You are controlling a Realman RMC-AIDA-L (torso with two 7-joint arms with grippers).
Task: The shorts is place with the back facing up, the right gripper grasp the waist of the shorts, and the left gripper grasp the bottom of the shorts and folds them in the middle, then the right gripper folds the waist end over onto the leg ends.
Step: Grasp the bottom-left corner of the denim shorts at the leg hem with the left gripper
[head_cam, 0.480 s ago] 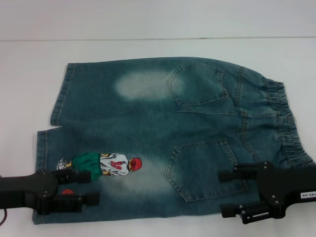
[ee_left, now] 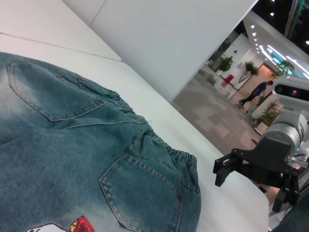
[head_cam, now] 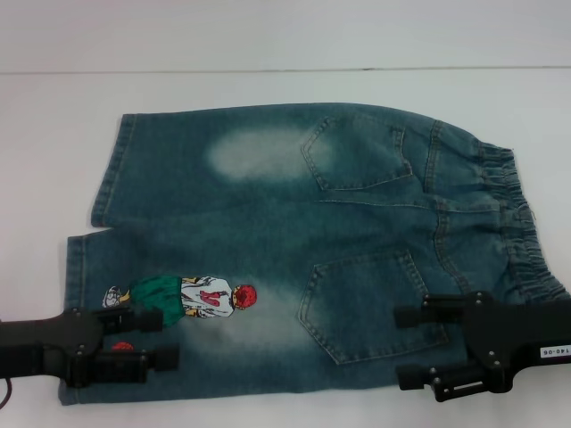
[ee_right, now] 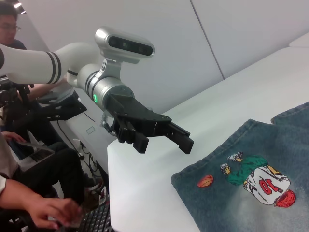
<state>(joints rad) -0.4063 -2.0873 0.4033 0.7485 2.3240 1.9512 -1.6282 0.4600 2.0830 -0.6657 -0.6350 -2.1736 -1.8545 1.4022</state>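
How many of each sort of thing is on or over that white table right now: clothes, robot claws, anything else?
Shorts: 1, the blue denim shorts lying flat, back pockets up.
Robot claws: 2, the left gripper over the leg hems and the right gripper by the waist, both open, neither holding cloth.
Table: 1, the white table.
Total: 4.

One pair of shorts (head_cam: 303,250), two back pockets (head_cam: 370,303), two grippers (head_cam: 147,341)

Even, bright overhead light washes the white table (head_cam: 268,89) nearly to glare at its far edge. Shadows are faint, just beneath the shorts (head_cam: 312,250) at the near edge. The head view is slightly soft; wrist-view backgrounds show bright ceiling lamps.
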